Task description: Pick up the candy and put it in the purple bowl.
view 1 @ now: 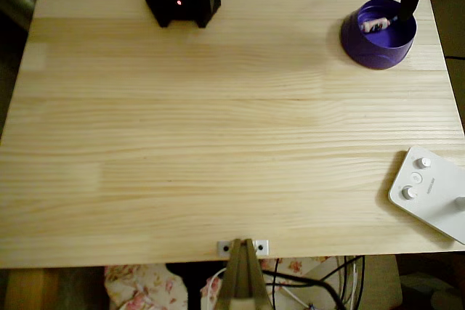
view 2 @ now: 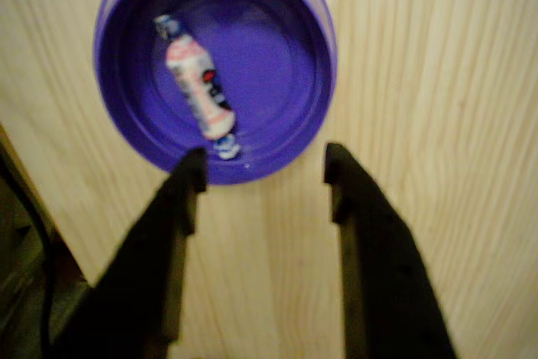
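The candy [view 2: 197, 79] lay in the purple bowl [view 2: 290, 136]; my gripper [view 2: 262, 176] hung released, jaws empty. It looked light, crinkly, best pinched mid-body.

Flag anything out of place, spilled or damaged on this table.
Nothing stands out. The candy lies inside the purple bowl, which sits upright on the wooden table. The end effector is open and empty above the bowl's rim.

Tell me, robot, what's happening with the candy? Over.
Gripper open, holding nothing, above the bowl's edge. Candy lying inside the purple bowl. Nothing in the way.
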Robot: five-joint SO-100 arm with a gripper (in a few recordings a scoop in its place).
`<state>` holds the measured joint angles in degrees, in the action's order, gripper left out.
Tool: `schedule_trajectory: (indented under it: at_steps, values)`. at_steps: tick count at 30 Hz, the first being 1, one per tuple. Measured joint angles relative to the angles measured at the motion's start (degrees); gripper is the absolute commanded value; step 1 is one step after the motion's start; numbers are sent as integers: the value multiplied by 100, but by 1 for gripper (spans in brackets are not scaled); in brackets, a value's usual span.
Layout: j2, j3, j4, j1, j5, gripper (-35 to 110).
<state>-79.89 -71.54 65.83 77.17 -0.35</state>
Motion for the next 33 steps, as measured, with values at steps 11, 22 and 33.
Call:
schedule_trajectory:
  at_steps: [11,22,33]
  values:
    - [0,0,105,-193,-237,10]
    - [-545,-554,70,-721,-536,7]
    - [-2004,-2057,246,-2127,-536,9]
